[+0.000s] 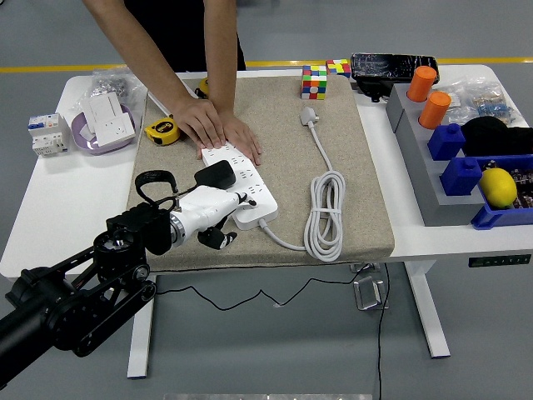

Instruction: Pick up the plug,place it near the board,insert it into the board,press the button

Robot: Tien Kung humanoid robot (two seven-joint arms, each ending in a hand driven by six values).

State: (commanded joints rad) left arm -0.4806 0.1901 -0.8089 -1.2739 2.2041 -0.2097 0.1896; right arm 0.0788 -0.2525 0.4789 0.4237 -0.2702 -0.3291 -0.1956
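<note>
my left hand point(218, 204) is low over the near end of the power strip point(241, 182), its white palm just beside the strip's near-left edge. a black plug with its own cord sits on the strip above it and dark fingers curl underneath at the mat's edge. it looks to be holding nothing, but whether the fingers are truly clenched or only relaxed i cannot tell from here. my right arm is out of sight.

the strip's own plug point(308, 115) lies well apart from my hand — up and to the right, at the far side of the tan mat point(366, 192), near the rubik's cubes point(315, 82). its white cord point(325, 208) runs down toward me, loops into a coil to the right of the strip, then bends back into the strip's near end. so the plug's long axis points roughly away from me, prongs toward the far edge.

the strip itself lies on a diagonal, far-left to near-right, and a person's hands point(215, 125) press flat on its far end, steadying it.

my guess is the coming move stays at the strip's near end, by the button — the black plug sits right beside my left hand.
</note>
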